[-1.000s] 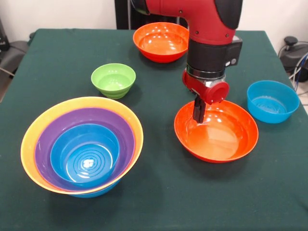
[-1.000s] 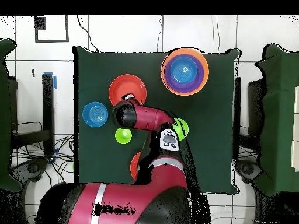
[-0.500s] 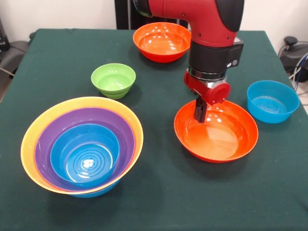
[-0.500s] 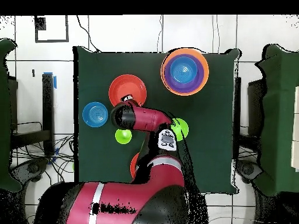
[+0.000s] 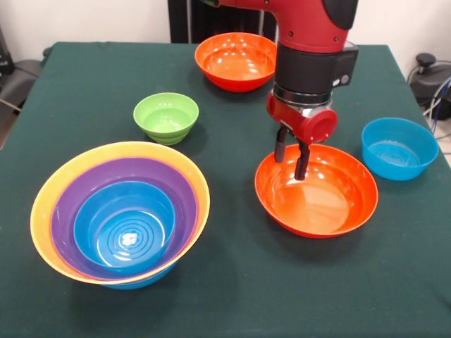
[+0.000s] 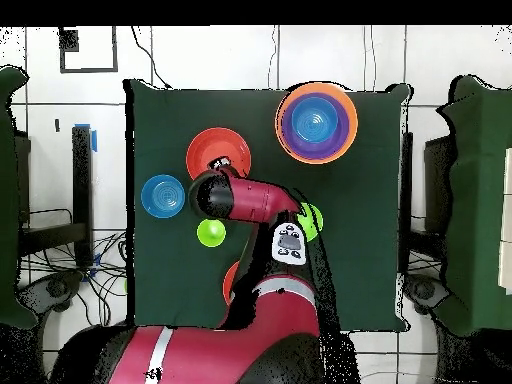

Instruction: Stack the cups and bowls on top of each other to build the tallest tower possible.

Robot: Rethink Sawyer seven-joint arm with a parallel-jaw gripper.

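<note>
The tower (image 5: pixel 120 211) stands at the front left: a blue bowl nested in a purple one, inside a big orange one, with a blue rim showing beneath. From above, the tower (image 6: pixel 317 122) lies at the top right. My gripper (image 5: pixel 291 160) is open over the far left rim of a red-orange bowl (image 5: pixel 320 197), both fingers inside the rim, holding nothing. A small lime-green bowl (image 5: pixel 166 116), a second red-orange bowl (image 5: pixel 236 60) and a lone blue bowl (image 5: pixel 399 148) stand apart. The lime-green cup (image 6: pixel 211 233) shows only from above, beside the arm.
The green cloth covers the table (image 5: pixel 232 296) to its edges. The arm's wrist (image 6: pixel 215 195) hides the gripper from above and covers part of the bowl near the base (image 6: pixel 229 285). Cables and equipment sit off the table's right side (image 5: pixel 430 77).
The gripper's fingers, together a second ago at the red-orange bowl's rim, have spread apart, and the wrist has lifted slightly. The bowls have not moved.
</note>
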